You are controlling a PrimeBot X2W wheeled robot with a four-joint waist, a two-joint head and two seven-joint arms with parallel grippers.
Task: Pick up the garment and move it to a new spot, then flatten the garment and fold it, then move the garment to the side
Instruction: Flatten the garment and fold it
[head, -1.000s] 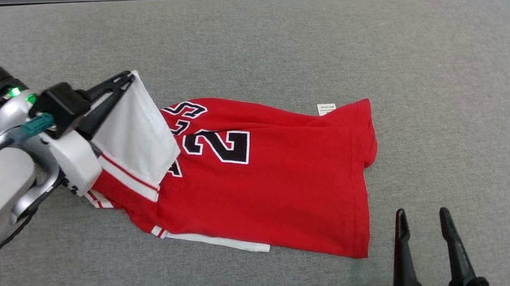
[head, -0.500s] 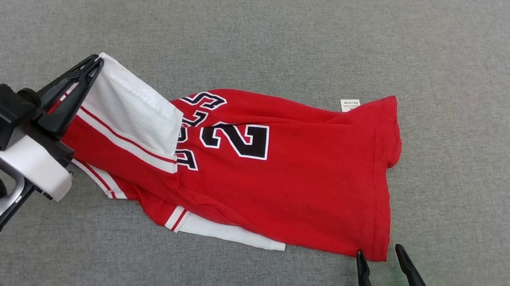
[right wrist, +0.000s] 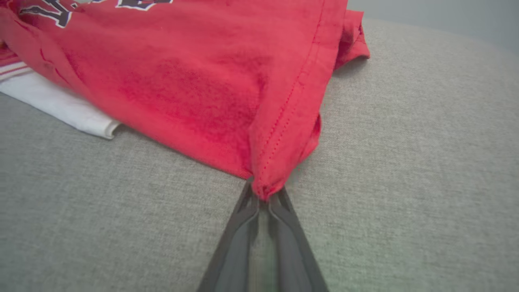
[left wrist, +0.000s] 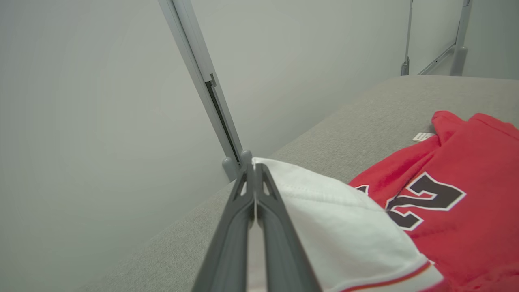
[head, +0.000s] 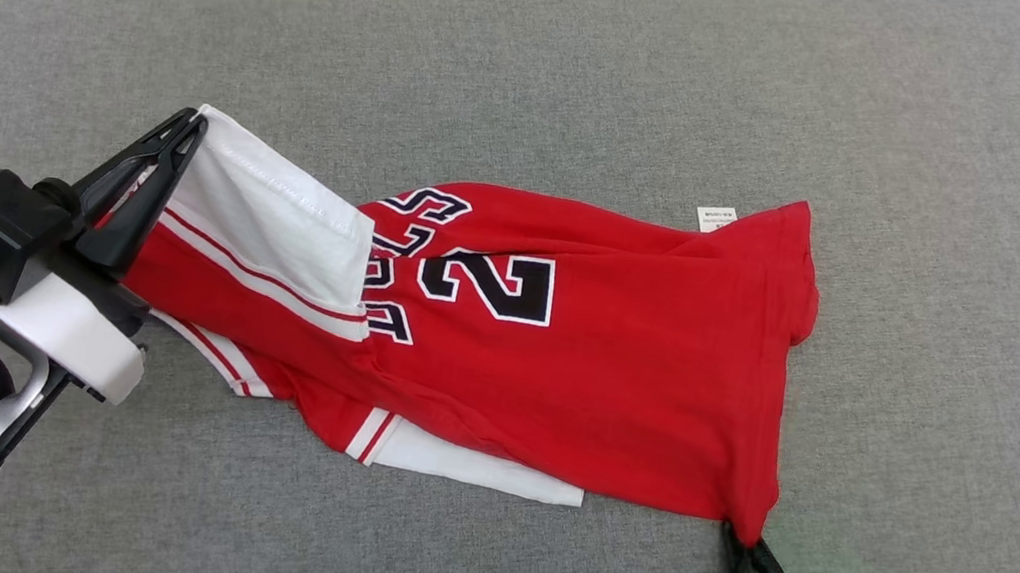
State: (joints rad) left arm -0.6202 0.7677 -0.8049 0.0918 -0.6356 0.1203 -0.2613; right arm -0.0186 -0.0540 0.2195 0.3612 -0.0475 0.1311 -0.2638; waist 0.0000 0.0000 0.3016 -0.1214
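The red knit garment with black numerals and white sleeves (head: 577,378) lies rumpled at the middle of the grey upholstered surface (head: 974,295). Toward the surface's left, the left gripper (head: 190,126) is clamped on a raised white sleeve. Toward its near edge, the right gripper (head: 743,542) pinches the red hem corner. This looks like flattening; next, both should draw evenly apart.

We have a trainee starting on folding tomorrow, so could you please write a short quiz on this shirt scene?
1. True or false: the right jaws are shut on a red corner of the shirt.
2. The left jaws pinch: A) the shirt's white part; B) its label; C) nothing.
3. Fill in: the large black digit on the shirt is ___.
Key: 1 true; 2 A; 3 two.
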